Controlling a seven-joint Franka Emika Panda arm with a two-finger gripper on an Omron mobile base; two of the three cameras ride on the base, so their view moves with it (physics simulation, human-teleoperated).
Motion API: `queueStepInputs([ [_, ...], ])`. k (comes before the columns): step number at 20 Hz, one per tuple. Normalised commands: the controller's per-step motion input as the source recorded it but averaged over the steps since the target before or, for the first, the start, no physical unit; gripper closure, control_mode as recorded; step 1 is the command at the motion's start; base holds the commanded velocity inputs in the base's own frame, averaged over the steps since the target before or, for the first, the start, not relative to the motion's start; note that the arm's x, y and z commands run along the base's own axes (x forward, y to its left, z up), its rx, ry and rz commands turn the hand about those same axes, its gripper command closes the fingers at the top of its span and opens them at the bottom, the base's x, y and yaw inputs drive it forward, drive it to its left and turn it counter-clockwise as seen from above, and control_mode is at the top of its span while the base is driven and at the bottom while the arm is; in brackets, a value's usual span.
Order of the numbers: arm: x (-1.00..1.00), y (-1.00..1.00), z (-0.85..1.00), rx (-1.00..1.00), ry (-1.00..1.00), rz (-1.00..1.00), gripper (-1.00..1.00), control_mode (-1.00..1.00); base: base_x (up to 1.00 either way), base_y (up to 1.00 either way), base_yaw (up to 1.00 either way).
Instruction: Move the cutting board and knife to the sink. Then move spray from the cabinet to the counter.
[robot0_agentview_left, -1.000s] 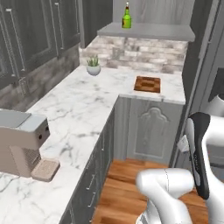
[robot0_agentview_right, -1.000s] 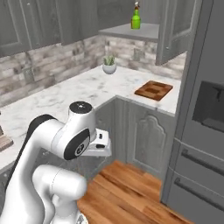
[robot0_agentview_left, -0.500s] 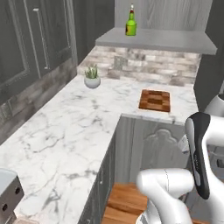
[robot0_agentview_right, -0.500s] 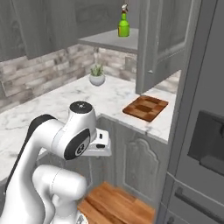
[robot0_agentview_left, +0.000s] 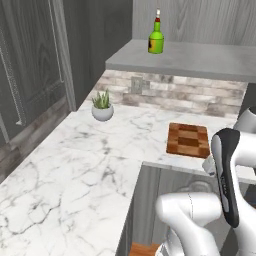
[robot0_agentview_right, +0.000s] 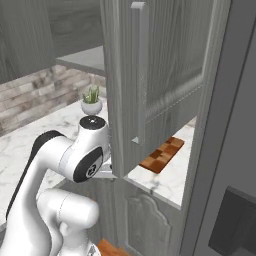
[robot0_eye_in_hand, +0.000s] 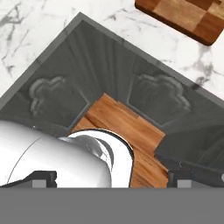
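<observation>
White marble counter (robot0_agentview_left: 75, 165) is carrying the cutting board (robot0_agentview_left: 188, 140) — spray (robot0_agentview_left: 156, 39) label unreadable — gripper (robot0_eye_in_hand: 113, 178) gaping wide, empty.

I can read no text, brand, number or sign anywhere here. The spray (robot0_agentview_left: 156, 38) on the cabinet (robot0_agentview_left: 190, 57) shelf carries a mainly yellow label, but it is too small and blurred for me to make out any letters. The cutting board (robot0_agentview_left: 188, 140) shows only its checkered wood, and the counter (robot0_agentview_left: 90, 165) only grey veining; neither bears any writing.
</observation>
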Motion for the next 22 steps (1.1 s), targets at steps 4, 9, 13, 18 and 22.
queueStepInputs([
  [4, 0.04, -0.1, 0.0, 0.0, 0.07, -0.07, -1.0, -1.0, 0.27, -0.01, -0.05],
  [9, 0.19, -0.02, 0.09, 0.0, 0.05, -0.24, -1.0, -1.0, 0.0, 0.0, 0.0],
  [13, 0.75, 0.02, 0.15, 0.0, 0.02, -0.16, -1.0, -1.0, 0.0, 0.0, 0.0],
  [18, 0.8, -0.04, 0.01, 0.02, 0.0, -0.1, -1.0, -1.0, 0.0, 0.0, 0.0],
  [22, 0.82, -0.15, 0.0, 0.05, 0.0, -0.07, -1.0, -1.0, 0.0, 0.0, 0.0],
])
